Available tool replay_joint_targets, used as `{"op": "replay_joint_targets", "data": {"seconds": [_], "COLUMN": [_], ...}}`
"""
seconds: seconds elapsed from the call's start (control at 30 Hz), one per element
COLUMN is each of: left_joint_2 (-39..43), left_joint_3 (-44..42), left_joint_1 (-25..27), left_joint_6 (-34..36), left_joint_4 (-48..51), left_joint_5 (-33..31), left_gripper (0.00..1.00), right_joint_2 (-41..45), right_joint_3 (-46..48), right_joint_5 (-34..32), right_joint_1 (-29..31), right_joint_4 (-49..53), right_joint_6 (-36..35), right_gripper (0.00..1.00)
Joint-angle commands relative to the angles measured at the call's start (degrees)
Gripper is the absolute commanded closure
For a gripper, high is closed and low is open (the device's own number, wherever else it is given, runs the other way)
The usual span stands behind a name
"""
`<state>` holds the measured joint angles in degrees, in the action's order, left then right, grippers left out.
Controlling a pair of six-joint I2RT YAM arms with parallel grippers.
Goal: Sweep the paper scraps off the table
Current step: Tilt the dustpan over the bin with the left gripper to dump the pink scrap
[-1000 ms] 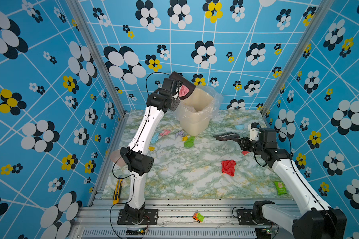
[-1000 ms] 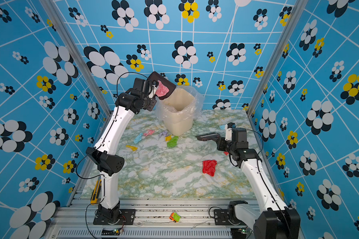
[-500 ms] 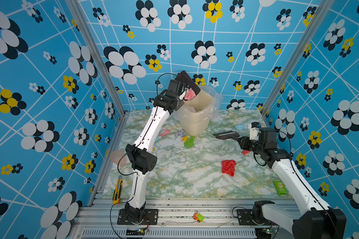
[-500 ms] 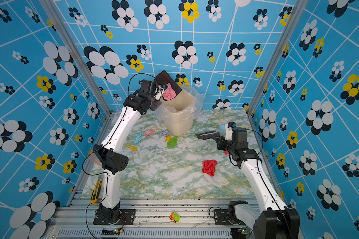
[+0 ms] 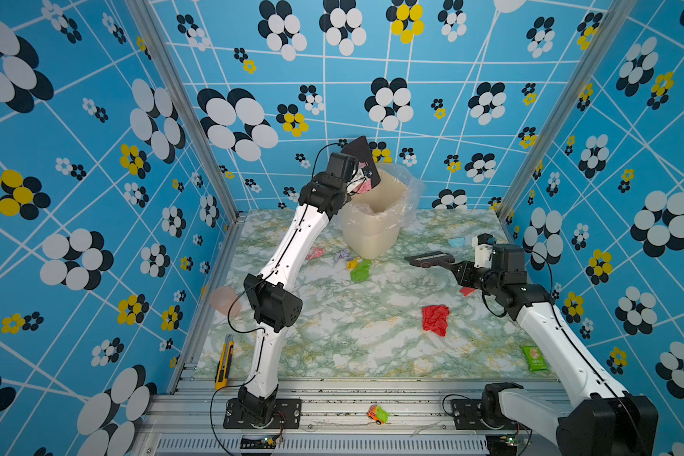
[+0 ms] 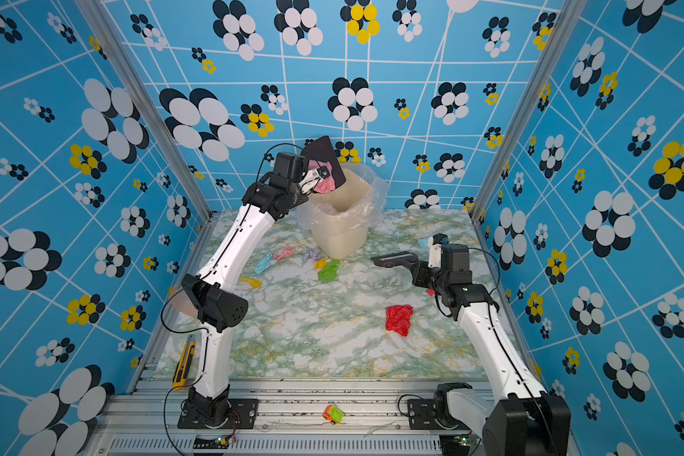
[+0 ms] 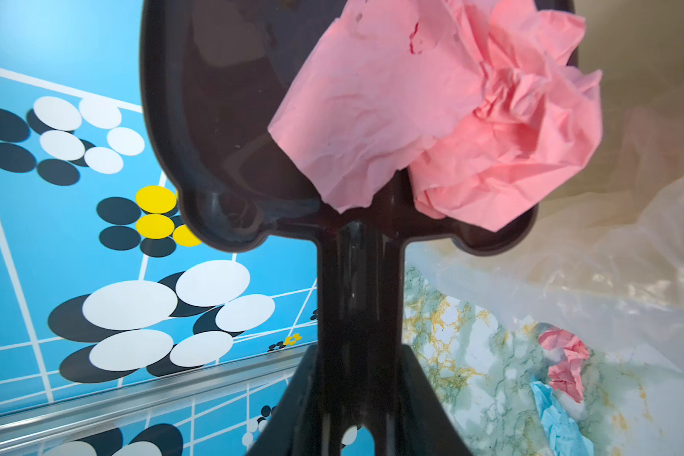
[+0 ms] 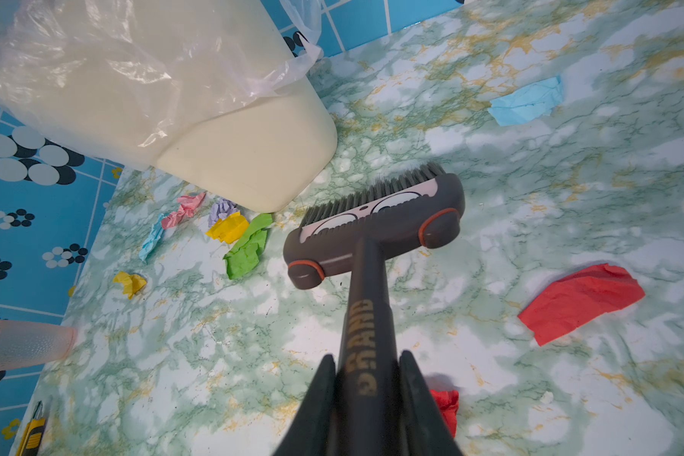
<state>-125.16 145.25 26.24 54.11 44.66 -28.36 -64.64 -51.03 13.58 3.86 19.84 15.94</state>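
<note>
My left gripper point(image 5: 358, 179) point(image 7: 358, 351) is shut on the handle of a dark dustpan point(image 6: 322, 152) point(image 7: 222, 118), held tilted over the rim of the lined cream bin point(image 5: 376, 225). A pink wad point(image 7: 451, 110) lies in the pan at its lower edge. My right gripper point(image 5: 457, 268) point(image 8: 366, 363) is shut on a grey brush point(image 5: 429, 258) point(image 8: 376, 233), hovering right of the bin. On the table point(image 5: 352, 335) lie paper scraps: red point(image 5: 435, 319), green point(image 5: 361, 270), yellow point(image 8: 228, 229), lavender point(image 8: 222, 207), pink point(image 5: 315, 252), light blue point(image 5: 457, 241) and a small red one point(image 8: 447, 406).
A yellow utility knife point(image 5: 224, 361) lies at the front left edge, with a pink cup point(image 5: 224, 300) on its side behind it. A green snack packet point(image 5: 534, 357) sits front right. A toy car point(image 5: 377, 414) rests on the front rail.
My left arm has carried the dustpan and pink wad rightward over the bin's opening and tipped it steeper. The right arm and brush have stayed still.
</note>
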Motion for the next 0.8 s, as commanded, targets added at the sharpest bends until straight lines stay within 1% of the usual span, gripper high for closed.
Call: {"op": "replay_joint_targets", "data": {"seconds": [0.0,0.1,0.23,0.3,0.4,0.5,0.77], "left_joint_2": [-0.32,-0.39,0.33,0.70,1.21,1.20,3.23], "left_joint_3": [1.59,1.26,1.27,0.73,-1.50,-1.72,-4.66], "left_joint_1": [0.38,0.78,1.25,1.48,1.64,1.71,1.88], "left_joint_6": [6.31,10.36,12.93,15.28,19.85,22.08,26.98], "left_joint_4": [-3.95,-5.17,-4.93,-4.77,-7.86,-8.90,-12.05], "left_joint_5": [-3.37,-4.41,-3.32,-2.83,-4.56,-6.12,-7.65], "left_gripper": [1.00,1.00,1.00,1.00,1.00,1.00,1.00], "right_joint_2": [0.56,0.84,1.19,1.45,2.07,2.72,4.18], "right_joint_3": [1.14,1.29,1.50,1.61,1.97,2.52,3.98], "right_joint_5": [1.18,1.18,1.27,1.43,1.62,1.60,1.88], "right_joint_1": [-0.08,-0.08,-0.08,-0.08,-0.12,-0.10,-0.08], "right_joint_4": [-3.05,-3.08,-3.22,-3.39,-3.76,-3.95,-4.37], "right_joint_6": [0.57,0.57,0.58,0.55,0.62,0.71,0.93], "right_gripper": [1.00,1.00,1.00,1.00,1.00,1.00,1.00]}}
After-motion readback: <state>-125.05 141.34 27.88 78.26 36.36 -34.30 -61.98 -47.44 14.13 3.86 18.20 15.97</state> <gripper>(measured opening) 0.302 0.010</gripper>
